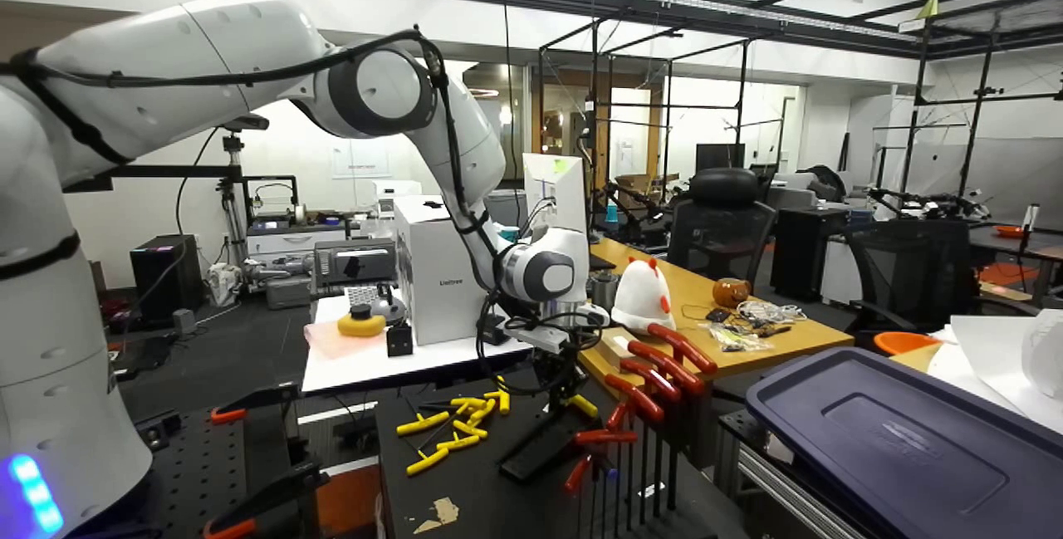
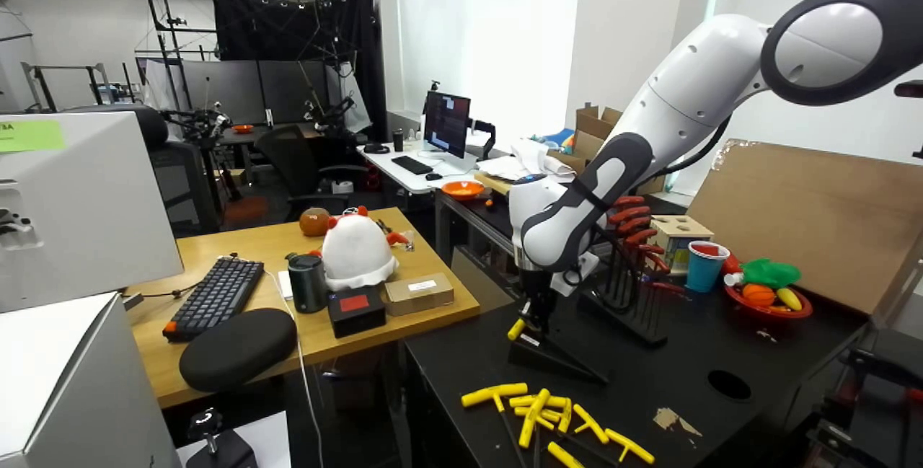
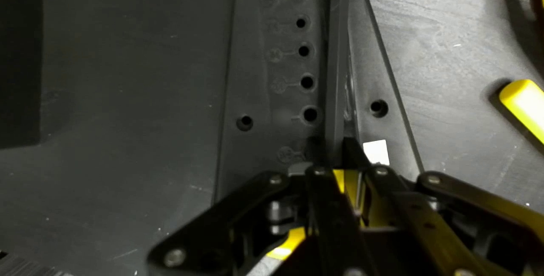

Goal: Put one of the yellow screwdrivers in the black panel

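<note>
while the end effector (image 3: 338,161) tightly grips a yellow hex key (image 1: 584,404), its bright, blunt-ended handle (image 2: 516,329) juts out sideways.

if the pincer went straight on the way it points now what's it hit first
Most likely the holed black panel below the pincer and the yellow hex key it grips; any gap is hard to judge.

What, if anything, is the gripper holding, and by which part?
A hex key, apparently by its yellow handle; the gripper looks shut on it, hiding the exact spot.
</note>
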